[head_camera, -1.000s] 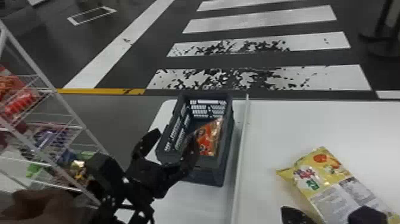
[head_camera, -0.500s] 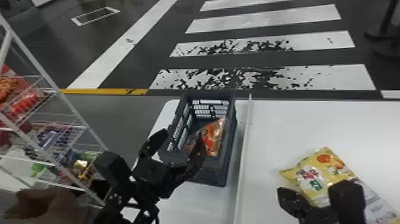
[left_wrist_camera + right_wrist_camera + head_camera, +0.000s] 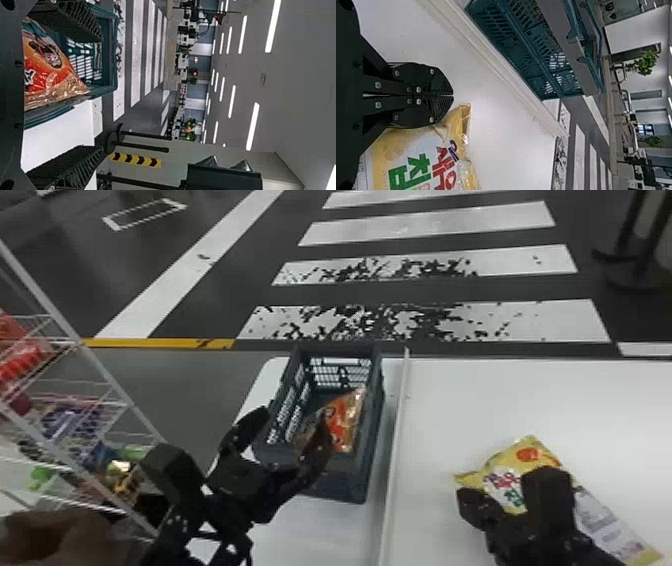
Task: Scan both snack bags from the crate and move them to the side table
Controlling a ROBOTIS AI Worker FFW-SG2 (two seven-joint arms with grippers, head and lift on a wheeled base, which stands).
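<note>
The bench [image 3: 320,530] is white, with a rounded far left corner. A raised white strip [image 3: 395,470] divides its surface. Left of the strip, the dark crate [image 3: 367,475] stands upright, close beside it. Right of the strip, the yellow snack bag [image 3: 532,455] lies flat, set at a slant. At far left, a white wire rack [image 3: 112,382] bears red packets [image 3: 22,362] above purple ones. The floor [image 3: 165,390] is grey and black, marked with white stripes [image 3: 425,222] and one yellow line [image 3: 165,343].

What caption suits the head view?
Open black left gripper at dark rectangular plastic crate with orange snack bag; shut black right gripper by yellow snack bag on white table.
</note>
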